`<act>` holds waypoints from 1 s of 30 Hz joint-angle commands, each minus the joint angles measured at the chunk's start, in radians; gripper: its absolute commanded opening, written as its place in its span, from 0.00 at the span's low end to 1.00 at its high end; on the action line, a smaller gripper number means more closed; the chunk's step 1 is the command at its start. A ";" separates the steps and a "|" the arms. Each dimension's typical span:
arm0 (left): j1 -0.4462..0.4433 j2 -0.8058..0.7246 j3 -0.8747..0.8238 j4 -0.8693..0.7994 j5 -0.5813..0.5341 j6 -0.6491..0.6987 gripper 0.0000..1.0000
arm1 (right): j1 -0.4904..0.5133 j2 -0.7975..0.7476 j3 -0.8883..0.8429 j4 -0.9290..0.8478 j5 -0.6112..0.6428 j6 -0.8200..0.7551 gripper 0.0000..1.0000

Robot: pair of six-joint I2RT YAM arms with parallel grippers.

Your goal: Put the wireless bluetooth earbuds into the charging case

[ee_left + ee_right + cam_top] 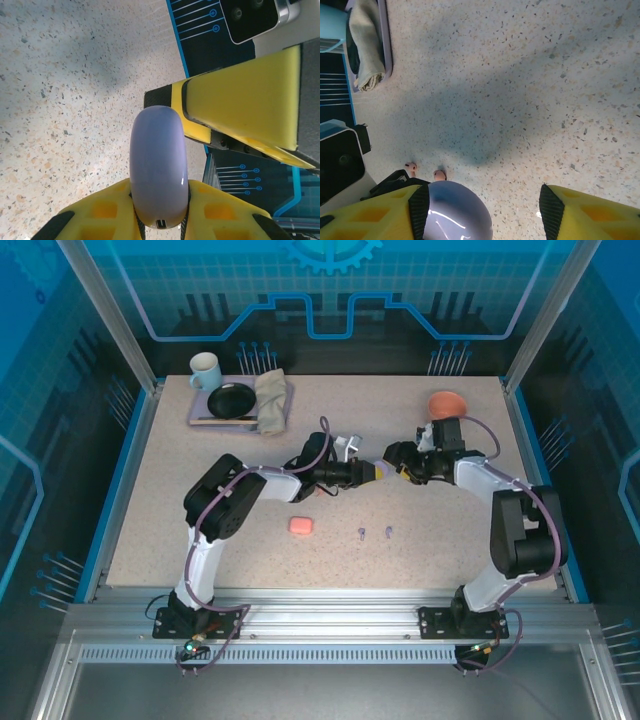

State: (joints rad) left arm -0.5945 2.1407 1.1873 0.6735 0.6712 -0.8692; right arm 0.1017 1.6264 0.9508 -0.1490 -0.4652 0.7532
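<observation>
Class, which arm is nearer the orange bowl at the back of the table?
Right. The right arm has its wrist just in front of the bowl. The left arm ends well short, off to the bowl's left.

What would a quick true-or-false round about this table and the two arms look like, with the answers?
1. The left gripper is clamped on a lilac case. True.
2. The pink case is held by the right gripper. False: it lies on the table, apart from both grippers.
3. Two purple earbuds lie on the table, near the pink case. True.
4. The right gripper is shut tight. False: its jaws stand open, with the lilac case at one finger.
5. The mug stands at the far right corner. False: it stands at the far left, by the black plate.
</observation>
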 commanded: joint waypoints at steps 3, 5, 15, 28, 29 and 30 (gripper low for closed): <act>0.012 -0.059 0.013 -0.023 0.039 0.039 0.21 | -0.016 -0.023 -0.030 0.045 -0.053 -0.023 0.63; 0.016 -0.063 0.018 -0.029 0.040 0.043 0.21 | -0.015 -0.026 -0.041 0.051 -0.059 -0.025 0.62; 0.025 -0.063 0.026 -0.032 0.039 0.045 0.21 | -0.015 -0.035 -0.115 0.073 -0.066 -0.031 0.60; 0.027 -0.049 0.052 -0.046 0.042 0.049 0.21 | 0.002 -0.024 -0.136 0.113 -0.128 -0.051 0.57; 0.027 -0.047 0.053 -0.044 0.044 0.047 0.21 | 0.004 -0.023 -0.136 0.114 -0.129 -0.052 0.57; 0.028 -0.045 0.054 -0.042 0.044 0.046 0.20 | 0.007 -0.022 -0.134 0.109 -0.127 -0.056 0.57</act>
State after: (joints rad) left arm -0.5728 2.1265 1.1984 0.6006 0.6868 -0.8536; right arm 0.1020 1.6028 0.8307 -0.0319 -0.5552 0.7300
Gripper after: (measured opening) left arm 0.215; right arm 0.572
